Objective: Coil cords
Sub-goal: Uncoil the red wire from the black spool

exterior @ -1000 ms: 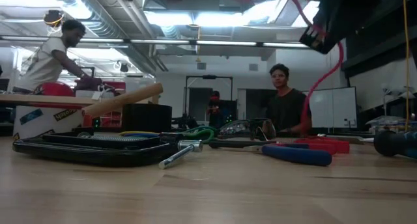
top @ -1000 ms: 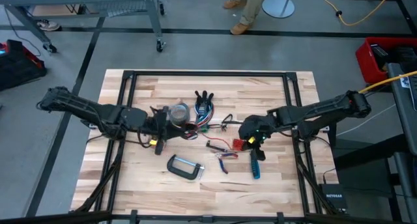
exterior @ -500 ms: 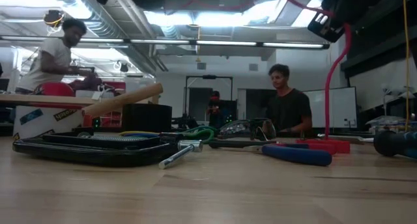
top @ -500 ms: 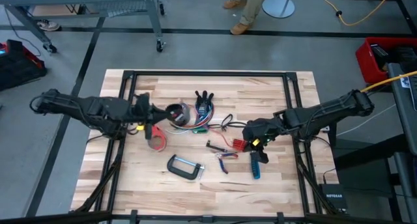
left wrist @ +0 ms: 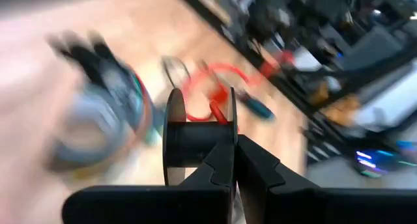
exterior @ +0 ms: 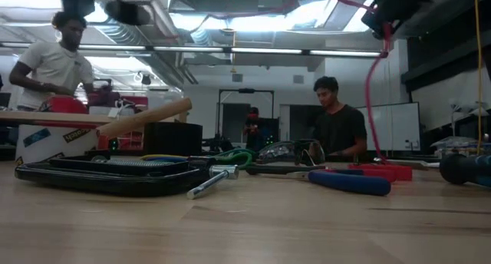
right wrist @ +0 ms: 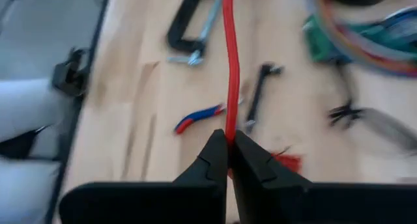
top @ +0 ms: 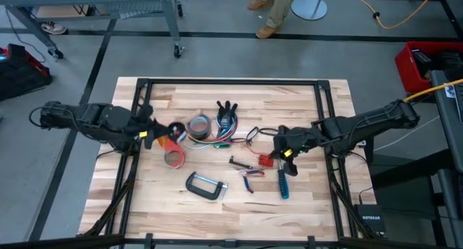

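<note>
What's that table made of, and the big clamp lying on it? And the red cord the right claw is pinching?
The table looks like wood: pale strips joined side by side, matte, with visible grain. The clamp looks like dark metal, with a lighter, slightly shiny screw end. The red cord, pinched in the shut right gripper, looks like smooth plastic-coated wire; what lies inside it cannot be seen.
</note>
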`<state>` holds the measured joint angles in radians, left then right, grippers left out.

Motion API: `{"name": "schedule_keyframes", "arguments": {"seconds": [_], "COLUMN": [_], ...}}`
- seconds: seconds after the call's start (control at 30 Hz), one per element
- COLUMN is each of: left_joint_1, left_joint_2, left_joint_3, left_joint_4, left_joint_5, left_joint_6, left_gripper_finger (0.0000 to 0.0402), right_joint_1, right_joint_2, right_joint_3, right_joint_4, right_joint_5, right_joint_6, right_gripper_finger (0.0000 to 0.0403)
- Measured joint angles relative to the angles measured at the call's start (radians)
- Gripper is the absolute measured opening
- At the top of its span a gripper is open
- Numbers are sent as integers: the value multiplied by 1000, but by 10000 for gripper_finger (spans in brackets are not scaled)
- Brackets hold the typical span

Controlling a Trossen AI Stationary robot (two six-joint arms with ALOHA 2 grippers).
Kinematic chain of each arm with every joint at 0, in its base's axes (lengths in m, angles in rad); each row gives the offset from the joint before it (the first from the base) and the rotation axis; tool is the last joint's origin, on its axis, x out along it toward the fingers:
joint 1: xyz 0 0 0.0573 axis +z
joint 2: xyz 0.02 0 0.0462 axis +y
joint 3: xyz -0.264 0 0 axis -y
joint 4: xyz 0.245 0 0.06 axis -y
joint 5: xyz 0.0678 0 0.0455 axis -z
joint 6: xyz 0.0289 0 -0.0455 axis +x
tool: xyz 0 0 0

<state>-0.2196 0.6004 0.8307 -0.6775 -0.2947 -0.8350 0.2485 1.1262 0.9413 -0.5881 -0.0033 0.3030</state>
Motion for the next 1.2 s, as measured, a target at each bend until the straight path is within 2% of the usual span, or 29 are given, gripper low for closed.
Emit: {"name": "schedule_keyframes", "arguments": {"seconds": [0.3,0.43,0.6,0.83,0.93,1.07,1.2], "left_joint_1": [-3,-3,-4,-22,-37,-62,-82], "left_joint_2": [112,215,376,604,680,749,783], "left_joint_3": [-5,-6,-6,-6,-6,-6,-6], "left_joint_4": [49,133,437,1085,1314,1479,1498], "left_joint_5": [349,512,692,849,902,938,942], "left_joint_6": [-287,-327,-240,11,105,228,302], "left_gripper_finger": [0,0,0,0,0,0,0], "right_joint_1": [-5,-59,-156,-265,-298,-338,-368], "right_joint_2": [-62,-77,-79,-75,-75,-75,-75], "right_joint_3": [0,0,0,0,0,0,0], "right_joint_4": [14,15,17,19,19,19,18], "right_joint_5": [305,364,347,220,172,127,101], "right_joint_6": [-50,-57,-99,-127,-128,-128,-129], "right_gripper_finger": [7,7,7,7,7,7,7]}}
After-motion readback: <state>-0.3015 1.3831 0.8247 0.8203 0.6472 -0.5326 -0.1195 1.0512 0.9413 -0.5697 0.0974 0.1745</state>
